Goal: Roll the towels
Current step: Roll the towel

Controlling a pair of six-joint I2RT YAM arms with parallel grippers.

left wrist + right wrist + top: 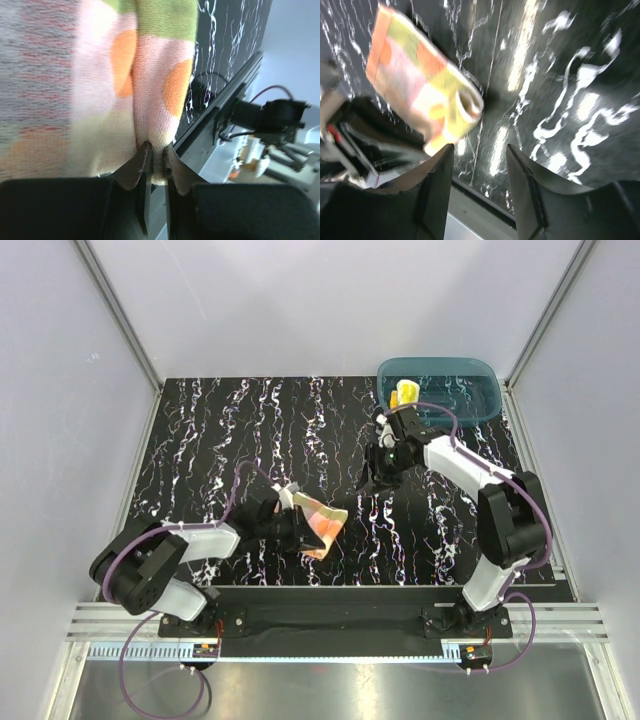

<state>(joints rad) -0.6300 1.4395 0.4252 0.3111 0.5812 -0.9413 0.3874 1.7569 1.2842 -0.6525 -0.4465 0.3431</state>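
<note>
The orange polka-dot towel (319,519) is folded and held above the table near the front centre. My left gripper (297,527) is shut on its edge; in the left wrist view the cloth (150,90) is pinched between the fingertips (145,155). In the right wrist view the towel (427,95) shows as a flat folded cloth with a curled end. My right gripper (372,480) is open and empty over the table, to the right of the towel. The yellow towel (405,393) lies in the teal tub (470,380) at the back right.
The black marbled table (200,440) spreads to the left and back. Its front edge and metal rail (340,615) lie just below the held towel. Pale walls close in the sides and back.
</note>
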